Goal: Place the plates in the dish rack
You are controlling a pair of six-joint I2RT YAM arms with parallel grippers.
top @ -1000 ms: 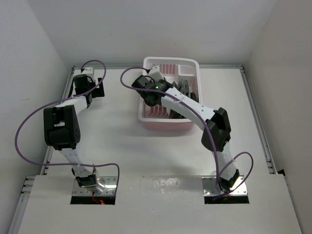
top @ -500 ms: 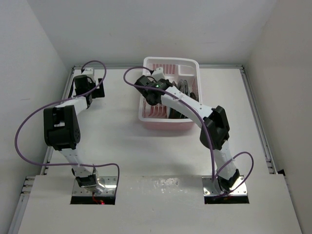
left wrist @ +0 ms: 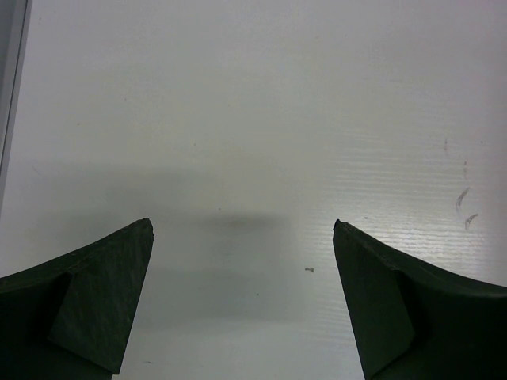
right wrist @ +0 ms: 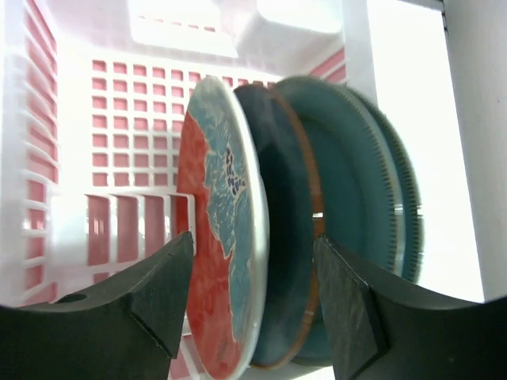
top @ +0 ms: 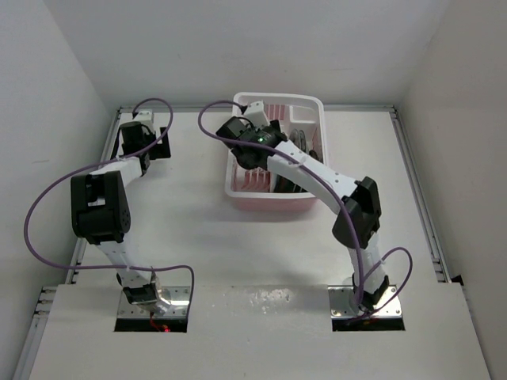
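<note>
Straddling red plate [right wrist: 218,261] rim | right tool [right wrist: 254,240] unclenched | left tool [left wrist: 242,226] spread wide, table [left wrist: 253,95] edge near

No writing, label, brand, number or sign is legible in any view. The dark blue speckle on the face of the red plate [right wrist: 222,237], which stands in the dish rack [right wrist: 119,103], is too blurred to read as lettering.

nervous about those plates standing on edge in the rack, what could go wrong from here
1. The right gripper straddles the red plate and the dark plate behind it, fingers close to both; a crooked pull-out could snag a rim.
2. The plates lean together on edge at one side of the dish rack; a nudge to the red one might shift the row.
</note>
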